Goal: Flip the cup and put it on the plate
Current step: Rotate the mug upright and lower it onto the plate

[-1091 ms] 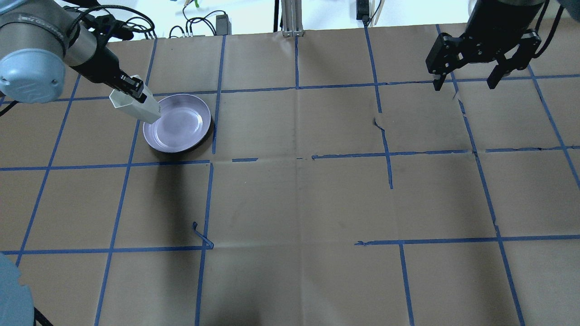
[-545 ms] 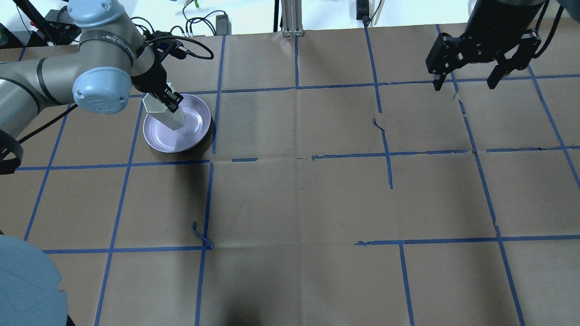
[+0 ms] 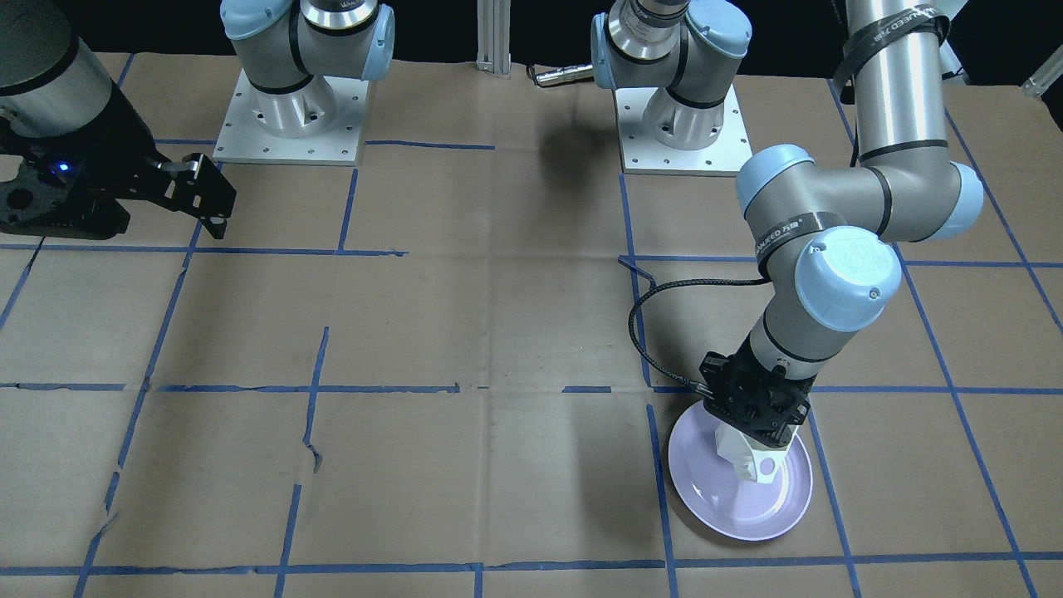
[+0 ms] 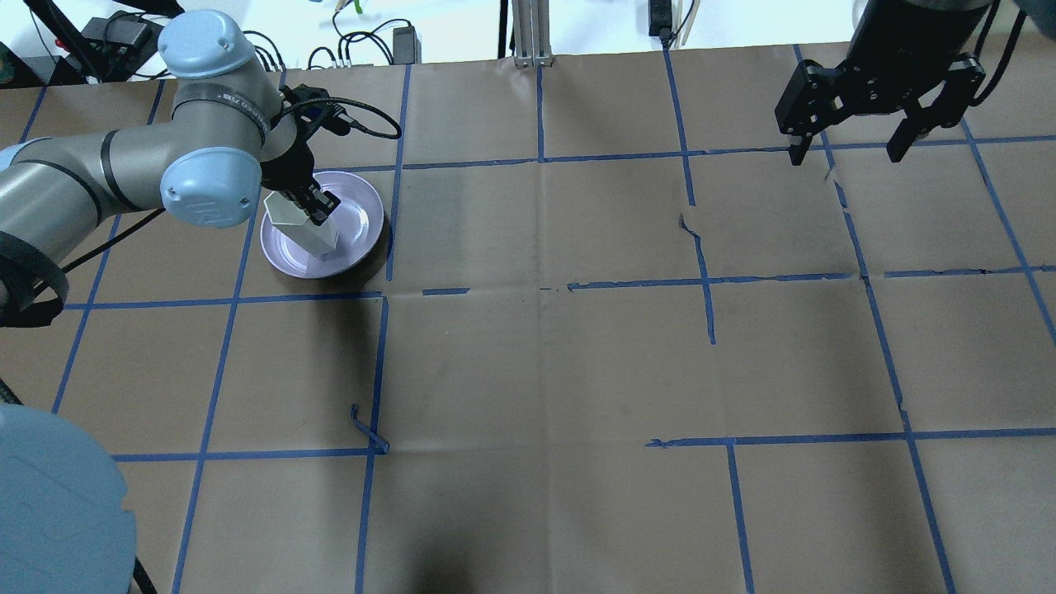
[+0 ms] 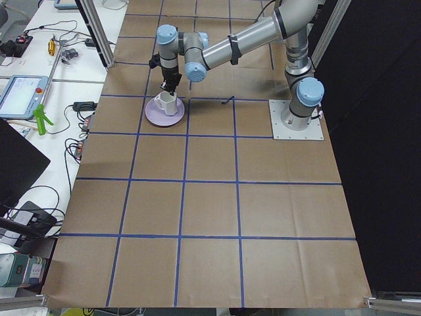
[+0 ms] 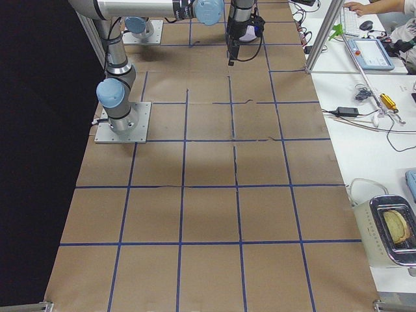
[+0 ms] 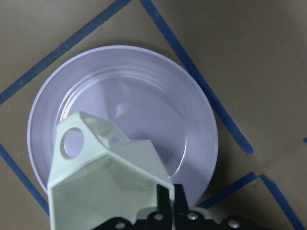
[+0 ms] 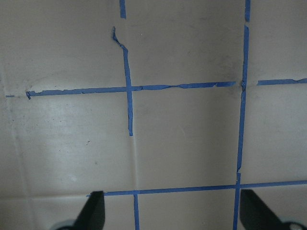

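My left gripper (image 4: pixel 312 206) is shut on the rim of the white faceted cup (image 4: pixel 307 230). It holds the cup mouth up, slightly tilted, over the lavender plate (image 4: pixel 359 224). The cup (image 3: pixel 754 461) with its angular handle sits above the plate (image 3: pixel 714 498) in the front view. The left wrist view shows the cup's open mouth (image 7: pixel 105 191) and the plate (image 7: pixel 158 100) below it. I cannot tell whether the cup's base touches the plate. My right gripper (image 4: pixel 850 153) is open and empty, high over the far right of the table.
The table is covered in brown paper with blue tape grid lines (image 4: pixel 540 157). A loose curl of tape (image 4: pixel 367 429) lies near the left middle. Cables and a metal post (image 4: pixel 528 33) sit beyond the far edge.
My left arm has swung the cup from the plate's left edge to above its middle. The cup has turned only slightly. The right arm has not moved.
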{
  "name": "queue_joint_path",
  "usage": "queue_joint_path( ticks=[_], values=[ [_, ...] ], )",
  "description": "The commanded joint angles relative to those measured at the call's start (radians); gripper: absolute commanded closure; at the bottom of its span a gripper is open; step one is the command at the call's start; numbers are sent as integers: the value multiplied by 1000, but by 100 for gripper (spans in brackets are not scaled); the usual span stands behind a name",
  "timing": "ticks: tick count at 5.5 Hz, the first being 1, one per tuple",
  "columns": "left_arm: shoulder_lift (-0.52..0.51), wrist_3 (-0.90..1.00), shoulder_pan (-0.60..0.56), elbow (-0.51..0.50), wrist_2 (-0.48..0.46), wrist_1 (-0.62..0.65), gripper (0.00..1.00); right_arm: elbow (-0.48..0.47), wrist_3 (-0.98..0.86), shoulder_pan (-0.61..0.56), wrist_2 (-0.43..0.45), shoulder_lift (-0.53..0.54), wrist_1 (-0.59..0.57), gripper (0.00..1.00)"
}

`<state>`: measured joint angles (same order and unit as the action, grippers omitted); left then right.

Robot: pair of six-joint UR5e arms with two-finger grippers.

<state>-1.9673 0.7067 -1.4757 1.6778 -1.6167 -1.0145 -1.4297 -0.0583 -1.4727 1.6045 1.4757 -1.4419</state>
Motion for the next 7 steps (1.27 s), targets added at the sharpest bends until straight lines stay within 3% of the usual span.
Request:
queue_joint_path(
  ticks=[1,3,4,5,6,7],
  values=[
    [-15,2,0,0,0,30,100,0,0,0,0,0,0,0],
    [-16,-10,0,3,12,30,99,0,0,0,0,0,0,0],
    [-16,-15,0,5,11,30,88,0,0,0,0,0,0,0],
    [-18,-15,0,5,8,30,27,0,0,0,0,0,0,0],
    [-19,-16,0,0,9,31,13,0,0,0,0,0,0,0],
    [8,-42,-8,-22,6,8,12,0,0,0,0,0,0,0]
  ],
)
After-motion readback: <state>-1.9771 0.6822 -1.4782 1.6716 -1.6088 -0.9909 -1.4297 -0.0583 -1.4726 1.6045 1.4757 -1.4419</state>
